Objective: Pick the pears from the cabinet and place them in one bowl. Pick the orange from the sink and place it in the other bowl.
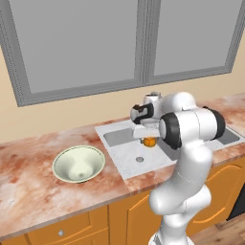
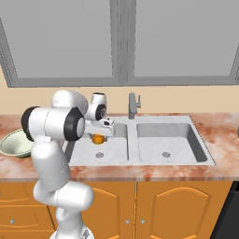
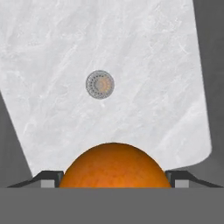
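- Orange-stained wooden cabinet fronts [image 2: 154, 207], nearest: arched panel doors under the sink, flat drawer fronts with small round knobs to the left.
- Mottled red-brown and white stone-look counter [image 1: 28, 191], smooth, running the whole width.
- Smooth pale cream bowl [image 1: 79, 163], wide and round, on the counter left of the sink; nothing lies in it.
- Pale grey-white marbled sink [image 2: 179, 144], two rectangular basins, each with a round metal drain [image 3: 100, 84]; both basin floors are bare.
- Gripper [image 3: 113, 178], hanging over the left basin: its two dark fingers [image 3: 47, 178] stand wide apart with the orange [image 3: 114, 166] between them, one on each side of the fruit, which is clear of the basin floor.
- Orange itself: small, round, bright, finely dimpled skin.
- Angular grey metal faucet [image 2: 133, 105], upright at the far rim between the basins.
- Beige wall [image 1: 57, 115] beyond, carrying grey-framed panels [image 2: 60, 42] with flat grey faces.
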Motion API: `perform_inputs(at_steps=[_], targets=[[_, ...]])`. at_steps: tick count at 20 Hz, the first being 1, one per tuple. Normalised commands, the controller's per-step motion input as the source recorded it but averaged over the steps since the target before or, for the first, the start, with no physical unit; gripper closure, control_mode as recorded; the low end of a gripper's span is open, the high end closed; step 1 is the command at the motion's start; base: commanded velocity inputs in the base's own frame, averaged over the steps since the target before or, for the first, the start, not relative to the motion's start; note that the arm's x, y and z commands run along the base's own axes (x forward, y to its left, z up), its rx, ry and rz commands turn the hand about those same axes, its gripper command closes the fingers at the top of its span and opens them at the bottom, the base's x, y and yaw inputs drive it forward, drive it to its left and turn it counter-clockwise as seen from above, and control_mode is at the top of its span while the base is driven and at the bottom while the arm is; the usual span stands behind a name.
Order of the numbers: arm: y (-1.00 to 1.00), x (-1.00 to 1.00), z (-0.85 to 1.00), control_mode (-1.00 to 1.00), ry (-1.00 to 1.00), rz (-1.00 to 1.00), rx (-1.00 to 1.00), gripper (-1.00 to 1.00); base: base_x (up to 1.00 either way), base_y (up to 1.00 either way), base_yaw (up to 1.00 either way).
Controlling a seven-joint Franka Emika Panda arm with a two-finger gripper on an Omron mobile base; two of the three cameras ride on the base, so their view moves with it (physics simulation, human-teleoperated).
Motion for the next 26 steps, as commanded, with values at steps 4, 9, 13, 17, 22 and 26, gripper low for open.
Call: perform_inputs(at_steps=[4,9,13,17,22,26], targets=[[0.18,-0.15,0.5,-1.0,0.0,0.0,0.0,1.0,0.0,0.0,0.0],[0.17,-0.16,0.5,-1.0,0.0,0.0,0.0,1.0,0.0,0.0,0.0],[0.15,-0.18,0.5,-1.0,0.0,0.0,0.0,1.0,0.0,0.0,0.0],[0.13,-0.21,0.48,-1.0,0.0,0.0,0.0,1.0,0.0,0.0,0.0],[0.12,-0.22,0.43,-1.0,0.0,0.0,0.0,1.0,0.0,0.0,0.0],[0.12,-0.2,0.42,-1.0,0.0,0.0,0.0,1.0,0.0,0.0,0.0]])
